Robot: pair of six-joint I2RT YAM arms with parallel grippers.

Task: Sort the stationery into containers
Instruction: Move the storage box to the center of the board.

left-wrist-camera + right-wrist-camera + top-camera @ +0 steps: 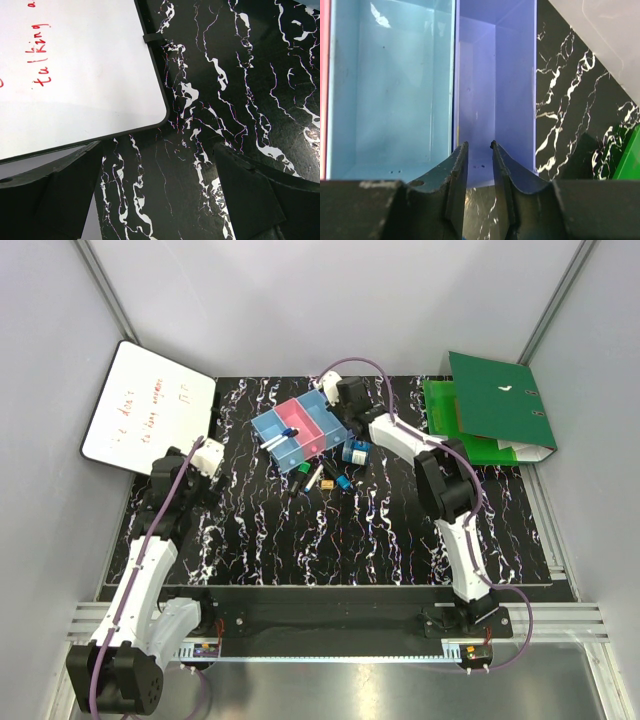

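Note:
The joined containers (300, 418) lie at the table's far middle. A white marker with a blue cap (275, 441) lies in the left bin. Beside the bins on the table are a blue squat roll (355, 452), a green and black marker (303, 478), a white marker (315, 477), a black and blue marker and a tiny yellow piece (340, 483). My right gripper (328, 388) hovers over the bins' far end. In the right wrist view its jaws (480, 146) stand a narrow gap apart and empty over the purple bin (495, 75), next to the light blue bin (390, 85). My left gripper (208, 455) is open and empty (160, 200).
A white whiteboard (150, 410) with red writing lies at the far left, its corner (75, 65) just ahead of my left fingers. A large green binder (495, 405) sits at the far right, and the edge of the bright green tray under it shows in the right wrist view (627, 155). Grey walls close in the table.

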